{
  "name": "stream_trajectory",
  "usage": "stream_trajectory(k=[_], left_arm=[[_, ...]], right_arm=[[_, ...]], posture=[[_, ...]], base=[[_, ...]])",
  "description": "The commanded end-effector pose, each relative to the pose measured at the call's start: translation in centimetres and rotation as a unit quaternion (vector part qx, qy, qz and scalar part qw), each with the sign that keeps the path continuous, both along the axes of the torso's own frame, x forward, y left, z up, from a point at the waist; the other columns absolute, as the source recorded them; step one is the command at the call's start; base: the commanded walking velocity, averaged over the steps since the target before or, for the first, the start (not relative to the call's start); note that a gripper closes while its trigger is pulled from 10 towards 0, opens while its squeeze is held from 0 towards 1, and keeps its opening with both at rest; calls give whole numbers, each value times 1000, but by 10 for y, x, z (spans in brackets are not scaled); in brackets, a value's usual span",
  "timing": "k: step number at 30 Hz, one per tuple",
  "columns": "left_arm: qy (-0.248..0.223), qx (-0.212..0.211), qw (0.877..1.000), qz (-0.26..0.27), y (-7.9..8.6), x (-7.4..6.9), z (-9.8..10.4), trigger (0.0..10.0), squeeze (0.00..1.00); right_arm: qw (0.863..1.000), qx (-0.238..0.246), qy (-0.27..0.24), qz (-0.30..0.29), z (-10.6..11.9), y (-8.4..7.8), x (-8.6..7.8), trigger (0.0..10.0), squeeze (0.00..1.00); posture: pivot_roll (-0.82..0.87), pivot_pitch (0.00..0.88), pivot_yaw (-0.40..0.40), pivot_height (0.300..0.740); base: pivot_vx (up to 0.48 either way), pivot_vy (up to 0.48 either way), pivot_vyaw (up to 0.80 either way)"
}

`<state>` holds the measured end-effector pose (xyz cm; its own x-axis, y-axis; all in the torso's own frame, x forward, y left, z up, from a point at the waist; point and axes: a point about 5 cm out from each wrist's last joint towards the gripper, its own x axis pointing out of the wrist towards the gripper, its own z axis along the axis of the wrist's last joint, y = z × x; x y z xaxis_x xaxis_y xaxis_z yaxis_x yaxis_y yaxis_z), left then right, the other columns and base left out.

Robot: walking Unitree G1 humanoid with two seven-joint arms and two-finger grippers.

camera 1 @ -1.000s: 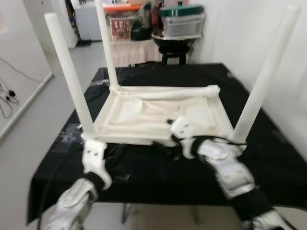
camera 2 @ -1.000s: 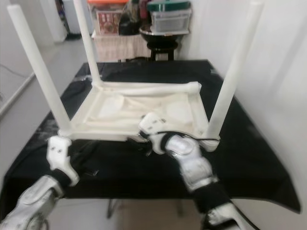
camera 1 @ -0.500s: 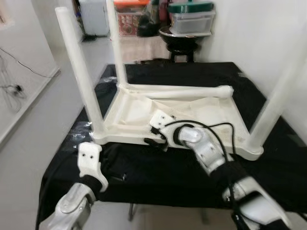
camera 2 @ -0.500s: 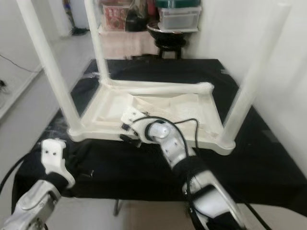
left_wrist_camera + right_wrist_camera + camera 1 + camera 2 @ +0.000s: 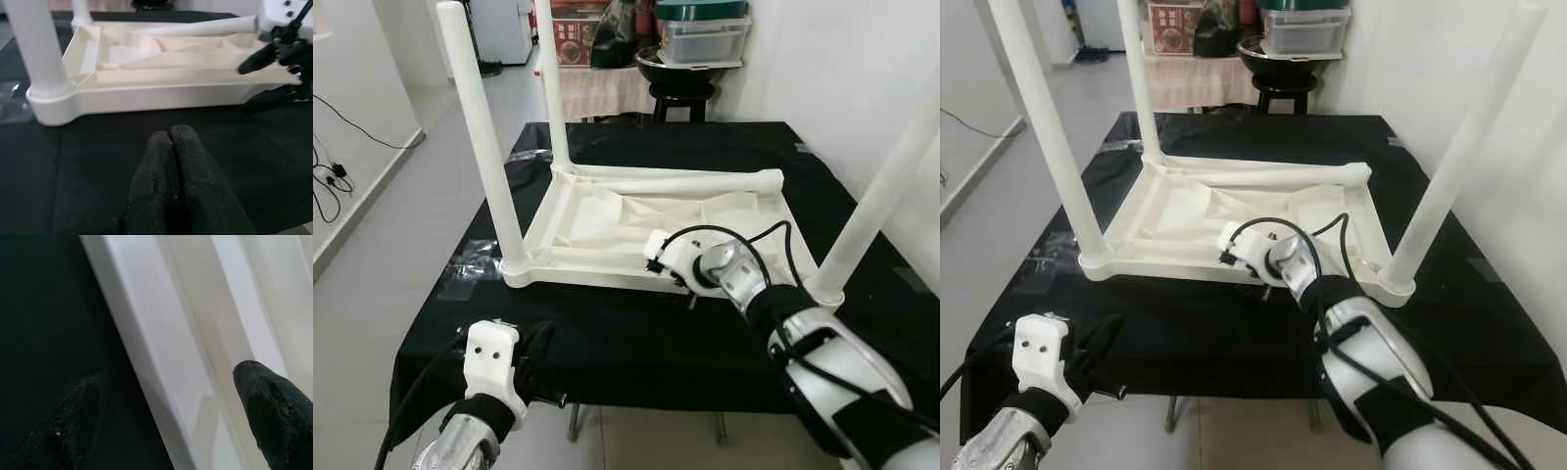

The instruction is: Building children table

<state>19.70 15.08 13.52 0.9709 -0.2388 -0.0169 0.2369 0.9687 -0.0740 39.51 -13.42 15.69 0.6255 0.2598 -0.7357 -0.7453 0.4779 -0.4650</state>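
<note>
Shifted since a moment ago: right gripper (image 5: 1255, 277), now straddling the near rim of the upturned table (image 5: 636, 220) on the black-covered surface (image 5: 636, 343), fingers wide. Three legs fitted; fourth leg (image 5: 685, 182) lying loose (still to mount). Left gripper (image 5: 178, 147) pressed closed, near. Storage boxes (image 5: 700, 34) behind.

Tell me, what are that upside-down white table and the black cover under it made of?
The white table looks like moulded plastic: smooth, matte, with ribs under its top. The black cover seems thin fabric or sheet, slightly glossy and wrinkled; which one is unclear.
</note>
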Motion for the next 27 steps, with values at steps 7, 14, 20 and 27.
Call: stream_trajectory(k=[7,14,20,27], left_arm=[[-10,-17,999,-27,-7,-5,7,10000,0],[-7,-25,999,-25,-10,-12,10,10000,0],[-9,-30,999,-20,-10,-12,10,10000,0],[-10,-31,999,-21,-10,-9,10,10000,0]], right_arm=[[997,2,45,-56,-5,-4,-2,5529,0],[994,30,60,-86,0,-5,-1,0,0],[987,91,94,-90,5,3,-2,0,0],[966,186,147,-102,2,19,-8,0,0]], posture=[[61,106,-52,740],[71,125,-72,740],[67,123,-78,740],[65,114,-76,740]], base=[[0,0,0],[0,0,0],[0,0,0],[0,0,0]])
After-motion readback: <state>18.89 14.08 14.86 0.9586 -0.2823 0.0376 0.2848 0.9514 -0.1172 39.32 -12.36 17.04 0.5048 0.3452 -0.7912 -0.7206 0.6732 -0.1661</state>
